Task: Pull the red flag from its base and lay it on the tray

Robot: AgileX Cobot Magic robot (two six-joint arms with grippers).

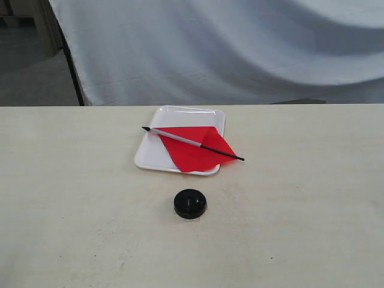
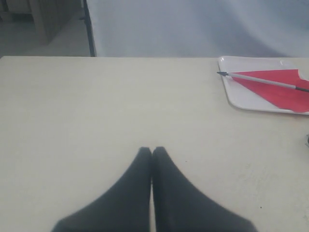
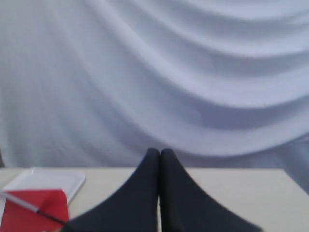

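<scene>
The red flag (image 1: 195, 150) lies flat across the white tray (image 1: 174, 120), its stick running diagonally and its black tip reaching past the tray's right front corner. The black round base (image 1: 190, 203) stands alone on the table in front of the tray, with nothing in its hole. Neither gripper shows in the exterior view. My left gripper (image 2: 152, 151) is shut and holds nothing, well away from the tray (image 2: 241, 99) and flag (image 2: 282, 89). My right gripper (image 3: 160, 152) is shut too, empty, with the flag (image 3: 38, 212) and tray (image 3: 58, 181) off to one side.
A beige table (image 1: 72, 198) carries everything. A pale blue cloth backdrop (image 1: 240, 48) hangs behind its far edge, with a dark stand leg (image 1: 72, 72) at the left.
</scene>
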